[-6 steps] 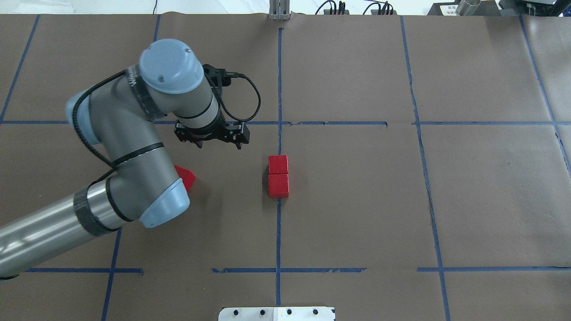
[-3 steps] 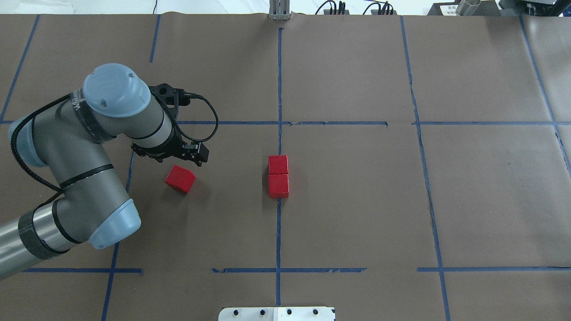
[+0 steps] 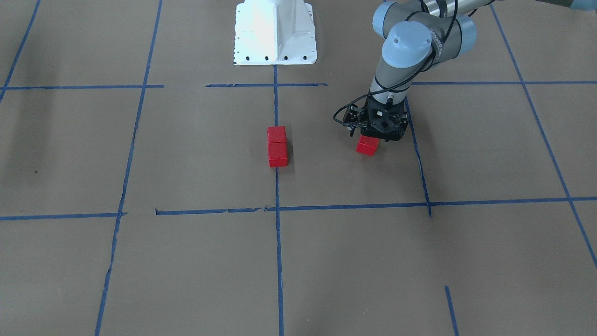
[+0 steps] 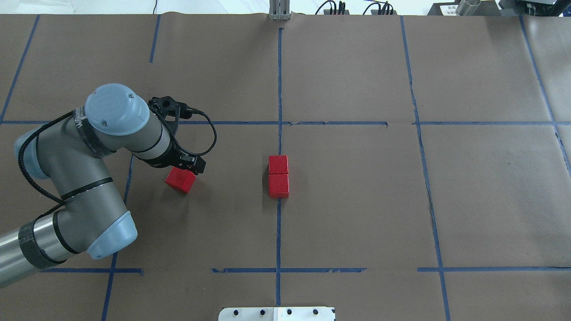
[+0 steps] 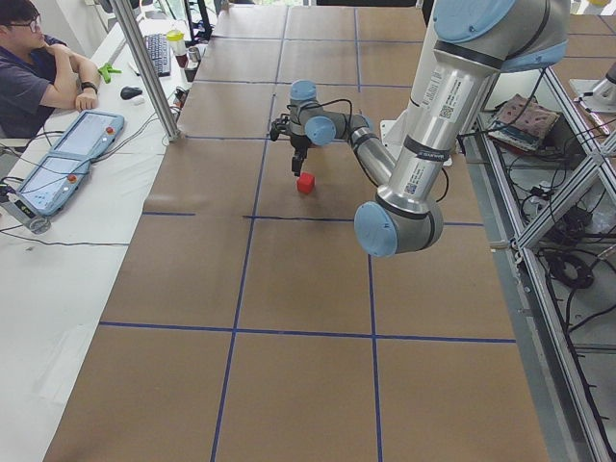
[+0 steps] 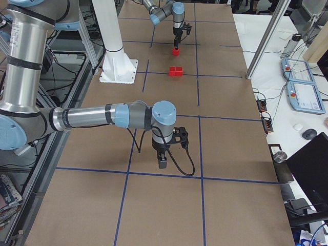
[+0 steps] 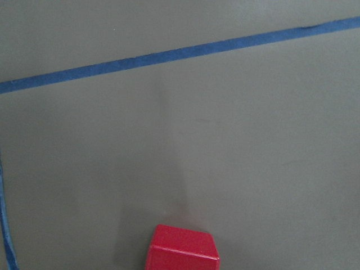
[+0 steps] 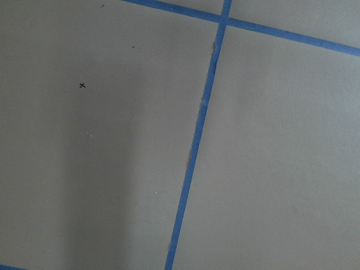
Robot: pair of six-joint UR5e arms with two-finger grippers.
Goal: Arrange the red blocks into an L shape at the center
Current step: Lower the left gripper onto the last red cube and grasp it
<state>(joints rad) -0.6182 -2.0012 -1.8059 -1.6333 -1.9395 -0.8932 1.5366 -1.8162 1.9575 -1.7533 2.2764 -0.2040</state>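
Note:
Two red blocks (image 4: pixel 278 164) (image 4: pixel 279 185) lie touching in a line on the centre tape line; they also show in the front view (image 3: pixel 276 134) (image 3: pixel 278 154). The third red block (image 4: pixel 180 179) lies apart to their left, turned at an angle, and shows in the front view (image 3: pixel 367 145). My left gripper (image 4: pixel 179 168) hangs just over its far edge, looks open and holds nothing. The left wrist view shows this block (image 7: pixel 183 250) at its bottom edge, with no fingers in sight. My right gripper (image 6: pixel 162 164) shows only in the right side view, well above bare paper; it is open.
Brown paper with blue tape grid lines (image 4: pixel 279 89) covers the table. The white robot base plate (image 3: pixel 275 32) stands at the near middle edge. An operator (image 5: pixel 38 67) sits beyond the table's far side beside an aluminium post (image 5: pixel 149 67).
My left arm has swung left from near the centre pair to the lone block, then come down close over it. None of the blocks has moved.

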